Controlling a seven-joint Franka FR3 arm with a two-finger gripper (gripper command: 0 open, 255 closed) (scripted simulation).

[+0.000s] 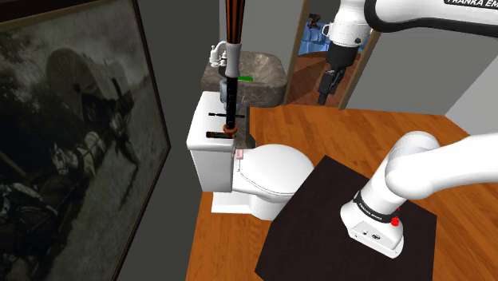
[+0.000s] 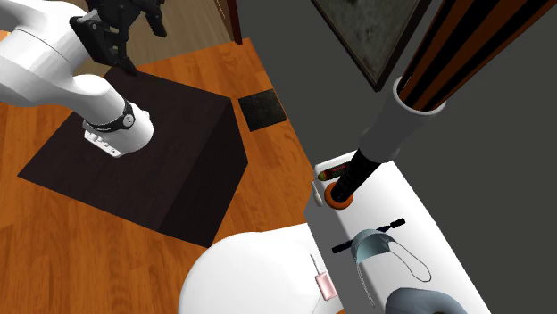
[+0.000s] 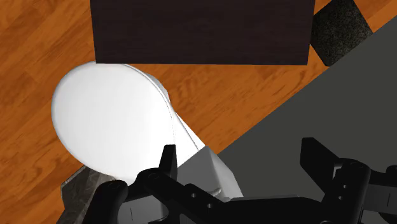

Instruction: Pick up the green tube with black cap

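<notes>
A small green tube (image 1: 247, 79) with a black end lies level by the stone sink (image 1: 267, 70), just beyond the toilet tank (image 1: 205, 144). A striped pole (image 1: 231, 48) partly hides its black end. My black gripper (image 1: 322, 97) hangs well off to the shoulder view's right of the tube, in front of a doorway and above the wood floor. In the wrist view my gripper (image 3: 242, 159) is open with nothing between its fingers. In the second exterior view the gripper (image 2: 141, 45) is high up and to the side of the dark stand (image 2: 152, 169).
On the tank lid lie a dark red tube (image 2: 335, 167), a thin black stick (image 2: 368, 234) and a pale blue face mask (image 2: 379, 247). The pole's black rod ends in an orange ring (image 2: 340, 195) on the lid. The white toilet lid (image 3: 108, 121) lies below the hand.
</notes>
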